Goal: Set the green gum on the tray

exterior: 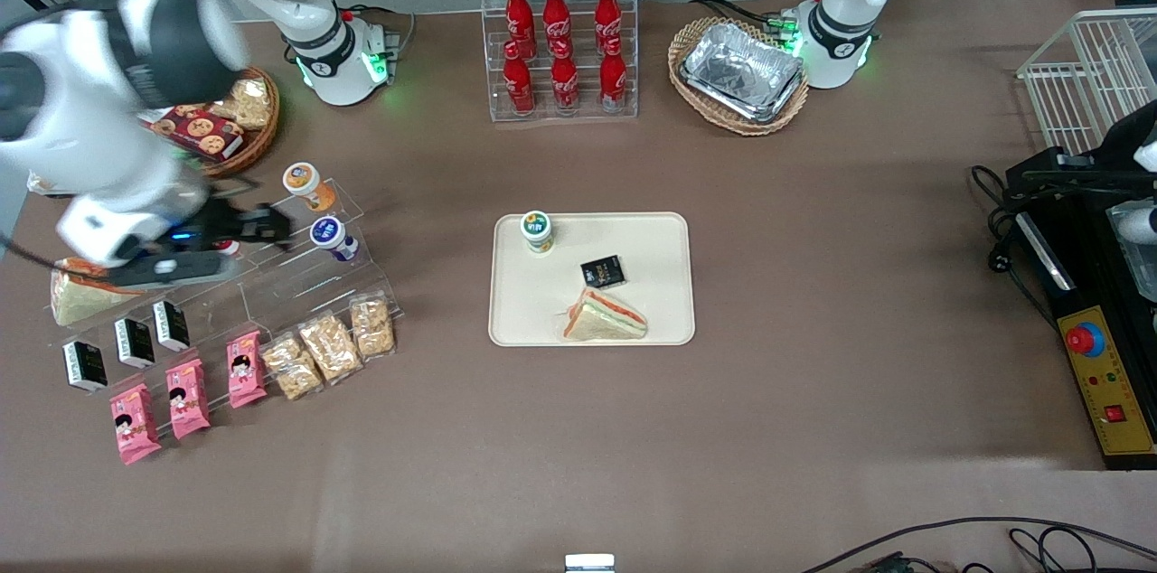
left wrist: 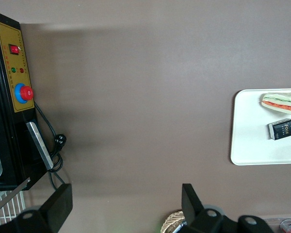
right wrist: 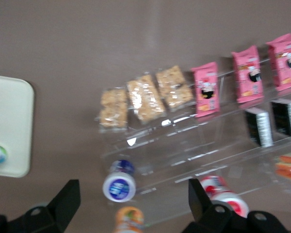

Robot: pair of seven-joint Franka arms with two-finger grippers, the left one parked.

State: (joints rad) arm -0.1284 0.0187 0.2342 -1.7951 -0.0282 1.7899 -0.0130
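The green gum (exterior: 537, 231) stands upright on the tray (exterior: 669, 320), in the corner farthest from the front camera and toward the working arm's end, apart from the small black packet (exterior: 603, 270) and the sandwich (exterior: 604, 319) that share the tray. The gripper (right wrist: 131, 204) hangs above the clear plastic rack (exterior: 298, 284), well apart from the tray, its fingers spread wide and holding nothing. Judging by this, the placing looks done. The risk now sits under the arm: the blue-lidded canister (exterior: 327, 232), the orange-lidded canister (exterior: 302, 179) and a red-lidded canister (right wrist: 218, 187) stand close beneath the open fingers, so a low or careless sweep could topple one or shove the rack. The gum is near the tray's rim, so a bump could tip it off.
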